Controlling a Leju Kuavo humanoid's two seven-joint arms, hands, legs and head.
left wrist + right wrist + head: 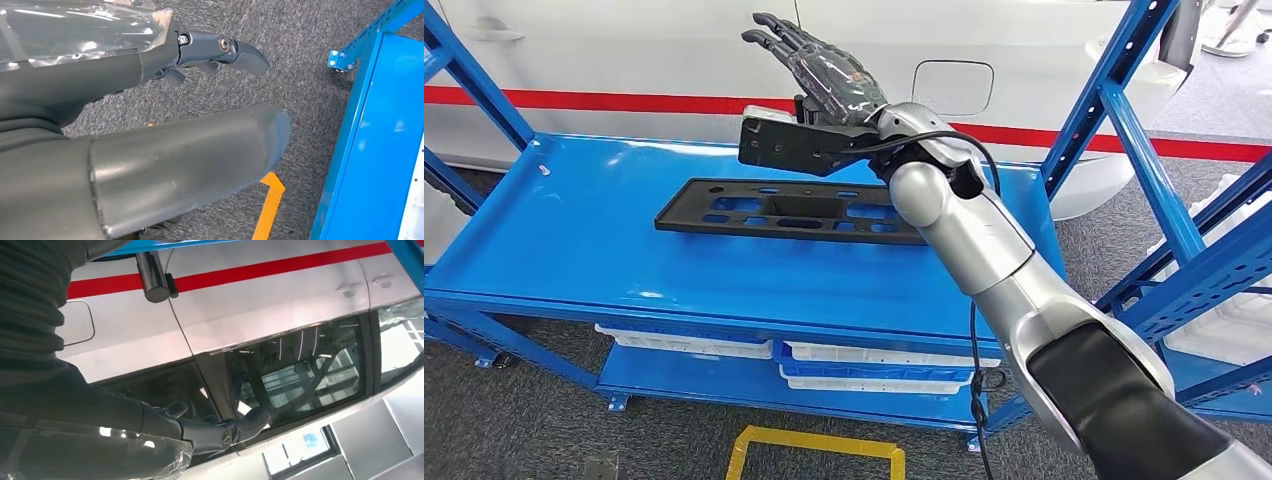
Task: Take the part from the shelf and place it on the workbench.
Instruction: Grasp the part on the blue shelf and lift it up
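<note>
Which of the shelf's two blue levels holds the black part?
The upper blue shelf, where the long black part lies flat below the raised right hand. The lower shelf carries only white and blue trays.

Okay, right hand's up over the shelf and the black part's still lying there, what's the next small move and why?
Probably lower the right hand toward the black part. The hand is raised above it, fingers extended and holding nothing, while the part lies flat on the blue shelf, ungrasped.

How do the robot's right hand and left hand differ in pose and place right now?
The right hand is raised above the blue shelf, fingers stretched out beyond the black part; the left hand hangs over grey carpet beside the rack. Both hold nothing, and both are dark grey under clear film.
</note>
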